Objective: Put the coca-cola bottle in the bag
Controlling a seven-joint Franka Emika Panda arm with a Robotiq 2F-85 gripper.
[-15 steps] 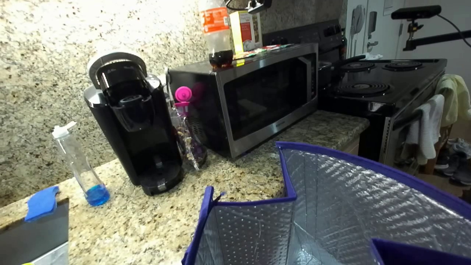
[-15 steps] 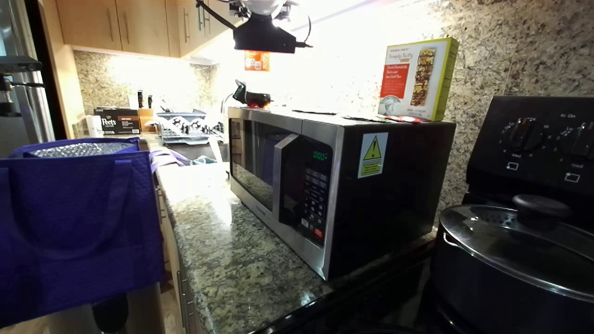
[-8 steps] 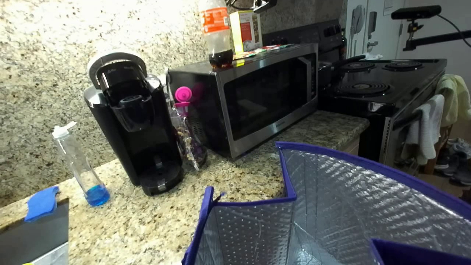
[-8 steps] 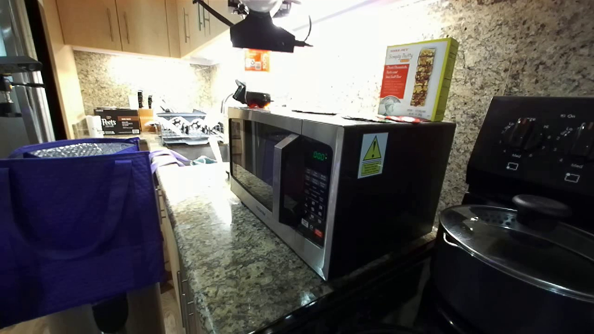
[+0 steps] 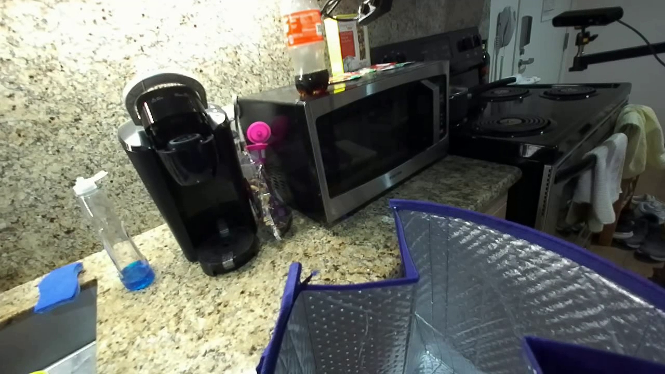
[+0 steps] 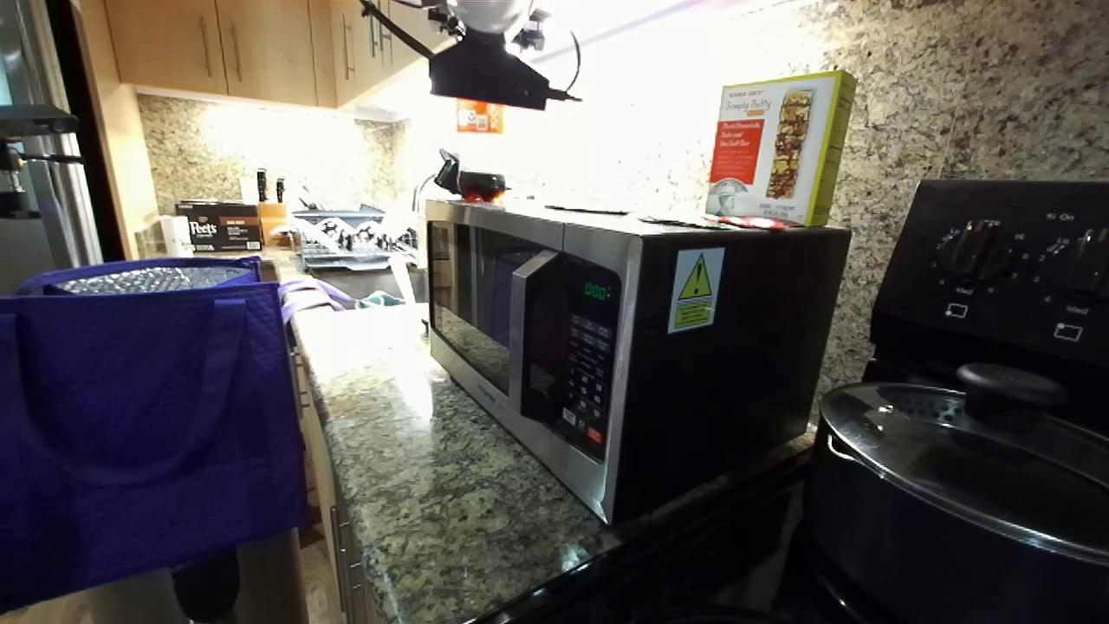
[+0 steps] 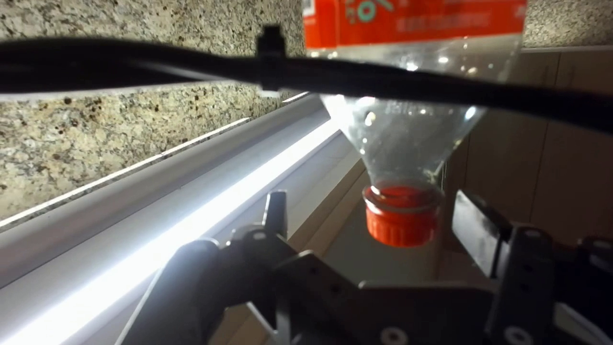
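Observation:
The coca-cola bottle stands upright on top of the microwave, with dark cola at its bottom. In an exterior view only its label and dark base show through the glare. In the wrist view, which is upside down, its red cap and clear neck show between the fingers. My gripper is open, with a finger on either side of the cap and a gap to each. The gripper's fingers are mostly out of frame or hidden in both exterior views. The blue bag is open, silver lining showing; its outside shows too.
The microwave carries a carton box and flat packets. A coffee maker, a pink-topped bottle and a clear bottle with blue liquid stand beside it. A light strip runs above. A pot sits on the stove.
My gripper and wrist have come down slightly over the microwave. The bottle, the bag and the other things have not moved.

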